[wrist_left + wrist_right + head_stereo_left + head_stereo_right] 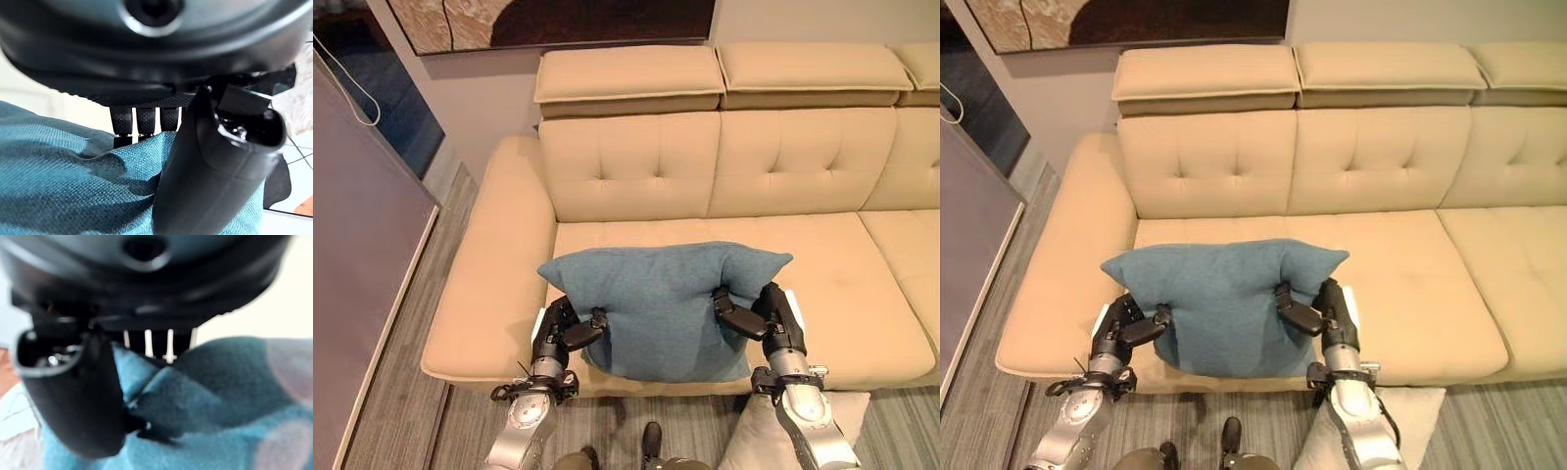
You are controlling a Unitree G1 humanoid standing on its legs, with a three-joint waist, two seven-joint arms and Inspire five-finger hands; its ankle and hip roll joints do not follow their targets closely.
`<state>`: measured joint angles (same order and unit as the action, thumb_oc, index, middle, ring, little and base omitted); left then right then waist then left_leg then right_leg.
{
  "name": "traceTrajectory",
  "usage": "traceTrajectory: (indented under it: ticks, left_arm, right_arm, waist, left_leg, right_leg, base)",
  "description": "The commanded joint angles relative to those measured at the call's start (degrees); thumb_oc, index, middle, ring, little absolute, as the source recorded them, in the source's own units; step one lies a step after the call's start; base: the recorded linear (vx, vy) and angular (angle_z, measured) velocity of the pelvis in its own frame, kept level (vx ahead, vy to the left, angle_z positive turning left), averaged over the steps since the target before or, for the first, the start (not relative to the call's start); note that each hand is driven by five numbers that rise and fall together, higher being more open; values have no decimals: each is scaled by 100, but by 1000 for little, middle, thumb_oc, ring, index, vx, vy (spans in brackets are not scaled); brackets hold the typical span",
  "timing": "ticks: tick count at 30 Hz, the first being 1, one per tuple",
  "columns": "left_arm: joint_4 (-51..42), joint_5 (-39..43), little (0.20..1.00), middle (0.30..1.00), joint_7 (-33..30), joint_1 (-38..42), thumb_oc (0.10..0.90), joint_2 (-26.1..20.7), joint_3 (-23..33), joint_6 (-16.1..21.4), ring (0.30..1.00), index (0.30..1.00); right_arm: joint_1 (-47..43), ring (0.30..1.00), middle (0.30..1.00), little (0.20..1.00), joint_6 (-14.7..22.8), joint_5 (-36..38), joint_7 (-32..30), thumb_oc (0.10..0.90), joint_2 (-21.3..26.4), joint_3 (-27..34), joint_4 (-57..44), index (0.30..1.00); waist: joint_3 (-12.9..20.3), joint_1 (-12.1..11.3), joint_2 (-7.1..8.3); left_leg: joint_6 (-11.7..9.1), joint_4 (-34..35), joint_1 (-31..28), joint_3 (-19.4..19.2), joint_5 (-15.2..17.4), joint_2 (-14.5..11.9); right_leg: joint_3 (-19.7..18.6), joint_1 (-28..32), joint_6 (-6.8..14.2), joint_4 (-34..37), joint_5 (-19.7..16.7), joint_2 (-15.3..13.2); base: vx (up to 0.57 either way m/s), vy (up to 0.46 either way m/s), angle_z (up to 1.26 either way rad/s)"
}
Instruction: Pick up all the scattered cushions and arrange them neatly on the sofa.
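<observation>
Left hand and right hand each pinch a side of the blue fabric cushion over the beige leather sofa; uneven release may topple it off the seat edge.

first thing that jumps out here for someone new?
The blue cushion, held over the front of the beige sofa seat, gripped on both sides by the left hand and right hand, thumbs pressed into the fabric. Next, a pale cushion lies on the floor by the right arm.
</observation>
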<state>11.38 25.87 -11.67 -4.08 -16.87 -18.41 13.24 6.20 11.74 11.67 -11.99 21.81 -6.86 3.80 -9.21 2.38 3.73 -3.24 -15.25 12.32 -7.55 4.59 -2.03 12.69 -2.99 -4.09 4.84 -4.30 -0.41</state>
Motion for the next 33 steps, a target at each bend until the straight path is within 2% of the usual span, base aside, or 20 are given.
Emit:
traceTrajectory:
  ticks: [1, 4, 8, 12, 13, 16, 20, 21, 22, 23, 27, 33]
  left_arm:
    - [-722, -55, 300, 300, 442, 628, 400, 57, -172, 619, 300, 300]
    - [-751, -50, 300, 300, 426, 505, 400, 37, -130, 601, 300, 300]
    - [-809, -74, 300, 300, 406, 390, 400, -21, -67, 569, 300, 300]
    - [-881, -104, 300, 300, 369, 340, 400, -107, 31, 592, 300, 300]
    - [-925, -85, 300, 300, 369, 301, 400, -169, 79, 605, 300, 300]
    - [-934, -72, 300, 300, 372, 341, 400, -212, 117, 651, 300, 300]
    - [-880, -85, 300, 300, 361, 491, 400, -191, 82, 682, 300, 300]
    - [-879, -70, 300, 300, 336, 567, 400, -168, 55, 694, 300, 300]
    - [-878, -71, 300, 300, 335, 568, 400, -167, 55, 694, 300, 300]
    - [-821, -113, 300, 300, 361, 655, 400, -157, 36, 700, 300, 300]
    - [-787, -159, 300, 300, 352, 743, 400, -109, 12, 690, 300, 300]
    - [-587, -408, 300, 300, 129, 1288, 400, -83, -68, 694, 300, 300]
  right_arm:
    - [-537, 300, 300, 300, 785, 44, 72, 400, -196, -57, -871, 300]
    - [-518, 300, 300, 300, 771, 35, 73, 400, -289, -96, -846, 300]
    - [-537, 300, 300, 300, 743, -8, 114, 400, -356, -143, -828, 300]
    - [-649, 300, 300, 300, 719, -80, 177, 400, -446, -224, -794, 300]
    - [-678, 300, 300, 300, 700, -66, 223, 400, -480, -239, -775, 300]
    - [-676, 300, 300, 300, 731, -74, 240, 400, -526, -202, -798, 300]
    - [-686, 300, 300, 300, 733, -176, 184, 400, -505, -159, -779, 300]
    - [-686, 300, 300, 300, 723, -193, 152, 400, -490, -140, -788, 300]
    - [-686, 300, 300, 300, 723, -193, 152, 400, -490, -140, -788, 300]
    - [-678, 300, 300, 300, 702, -218, 147, 400, -482, -98, -744, 300]
    - [-722, 300, 300, 300, 679, -227, 118, 400, -397, -85, -636, 300]
    - [-1032, 300, 300, 300, 654, -439, -129, 400, -217, -88, -465, 300]
  waist:
    - [425, -125, -30]
    - [472, -163, -31]
    - [561, -231, -36]
    - [541, -323, -83]
    - [493, -322, -110]
    - [417, -234, -180]
    - [378, -129, -241]
    - [348, -48, -216]
    - [343, -40, -220]
    - [367, 7, -154]
    - [533, -15, -127]
    - [632, 35, -213]
  left_leg:
    - [71, 297, -88, -358, -157, 57]
    - [108, 393, -198, -241, -139, 159]
    - [257, 655, -509, -262, -4, 247]
    - [420, 776, -747, -319, 143, 293]
    - [500, 772, -816, -293, 174, 311]
    - [568, 827, -888, -151, 186, 322]
    - [540, 903, -962, 18, 225, 282]
    - [510, 889, -1006, 118, 258, 307]
    - [510, 886, -1011, 128, 262, 305]
    - [484, 873, -1038, 204, 302, 354]
    - [373, 1083, -1126, 204, 215, 321]
    - [201, 1605, -1266, 302, -32, 192]
  right_leg:
    - [-145, 508, 829, -326, 728, -171]
    - [-205, 583, 837, -363, 800, -158]
    - [-307, 614, 881, -617, 932, -219]
    - [-345, 330, 1033, -1327, 949, -369]
    - [-395, 81, 1156, -1854, 837, -425]
    - [-708, -322, 1253, -2365, 740, -399]
    - [-1056, -517, 1208, -1898, 707, -546]
    - [-1220, -649, 1218, -1595, 556, -613]
    - [-1209, -635, 1217, -1588, 556, -612]
    - [-1290, -515, 1245, -1302, 492, -616]
    - [-1147, -224, 1211, -850, 414, -574]
    - [-837, 66, 1127, -290, 390, -449]
  base:
    - [167, 58, 5]
    - [168, 71, -14]
    - [127, 93, -22]
    - [84, 121, -15]
    - [74, 124, -21]
    - [46, 53, 4]
    - [69, -70, 32]
    - [77, -99, 23]
    - [92, -136, 46]
    - [65, -114, 46]
    - [82, -144, 26]
    - [64, -122, 10]
